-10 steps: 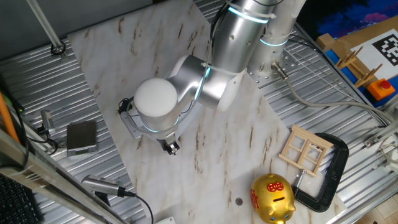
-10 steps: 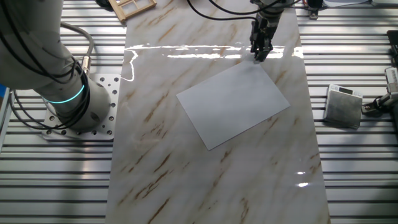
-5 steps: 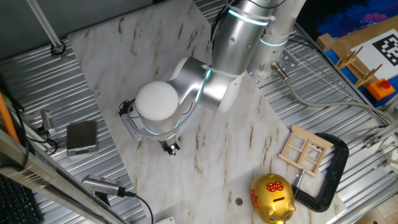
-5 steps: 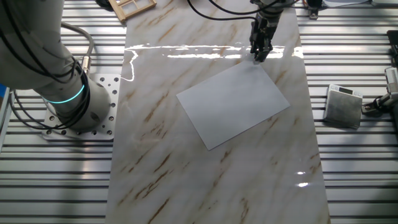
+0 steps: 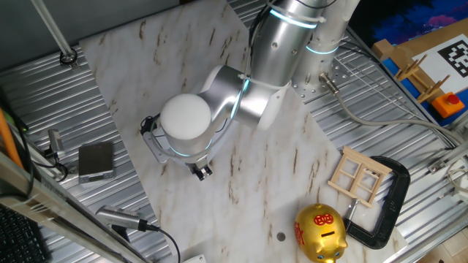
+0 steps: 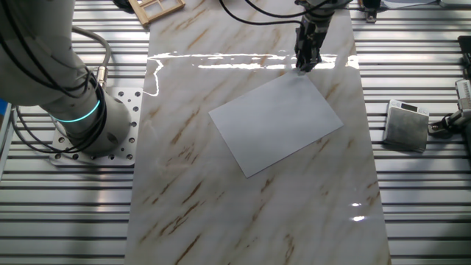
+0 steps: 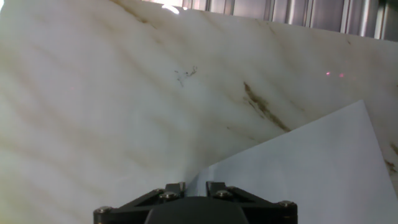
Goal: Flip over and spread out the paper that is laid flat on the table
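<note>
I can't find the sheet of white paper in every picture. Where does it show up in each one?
One fixed view: the paper is mostly hidden, a strip showing beside the arm; the arm's round white joint covers that part of the table.
The other fixed view: the paper lies flat mid-table, one corner under the gripper.
Hand view: the paper fills the lower right, its corner at the gripper.
Shared landmark: the brown-streaked marble table.
</note>
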You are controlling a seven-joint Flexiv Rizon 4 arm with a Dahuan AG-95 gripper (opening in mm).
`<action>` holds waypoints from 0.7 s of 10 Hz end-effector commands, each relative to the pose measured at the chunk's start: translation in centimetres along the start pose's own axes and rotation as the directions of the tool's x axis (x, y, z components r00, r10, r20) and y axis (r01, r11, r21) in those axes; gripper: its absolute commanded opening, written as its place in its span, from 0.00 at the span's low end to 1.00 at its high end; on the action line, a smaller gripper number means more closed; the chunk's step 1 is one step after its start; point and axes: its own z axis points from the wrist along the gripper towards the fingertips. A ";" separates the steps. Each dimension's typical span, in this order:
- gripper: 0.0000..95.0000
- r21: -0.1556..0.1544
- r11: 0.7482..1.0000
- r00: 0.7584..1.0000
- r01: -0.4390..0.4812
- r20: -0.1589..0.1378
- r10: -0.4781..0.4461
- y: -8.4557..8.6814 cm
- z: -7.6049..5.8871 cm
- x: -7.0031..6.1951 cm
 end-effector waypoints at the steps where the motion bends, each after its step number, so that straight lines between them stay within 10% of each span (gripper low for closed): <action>1: 0.00 -0.005 1.000 1.000 0.001 0.000 -0.001 0.0 0.0 0.0; 7: 0.00 -0.052 0.999 1.000 0.013 0.000 -0.013 0.5 -3.0 0.3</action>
